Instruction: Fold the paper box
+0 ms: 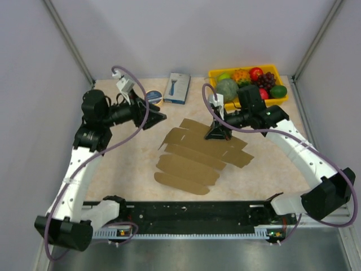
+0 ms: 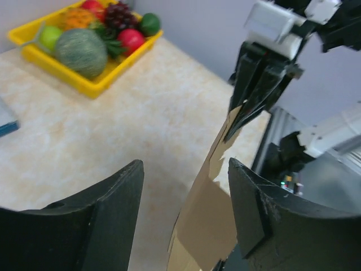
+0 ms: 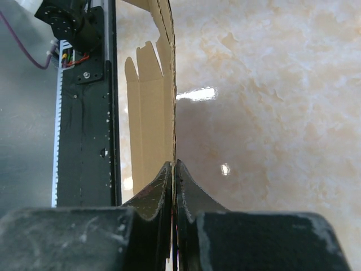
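Observation:
The paper box (image 1: 194,158), a flat brown cardboard blank with rounded flaps, hangs in the air over mid-table. My right gripper (image 1: 218,134) is shut on its top edge. In the right wrist view the thin card (image 3: 151,107) runs edge-on out of the closed jaws of the right gripper (image 3: 174,165). My left gripper (image 1: 159,117) stands open just left of the blank's far corner. In the left wrist view its fingers (image 2: 110,212) are spread wide. Beyond the gap rises the tilted card (image 2: 210,217), pinched at its top by the right gripper (image 2: 232,129).
A yellow tray (image 1: 213,72) of fruit stands at the back right. A blue-and-white printed box (image 1: 177,87) and a small round tin (image 1: 154,99) lie at the back middle. The black rail (image 1: 186,212) runs along the near edge. Grey walls close in on both sides.

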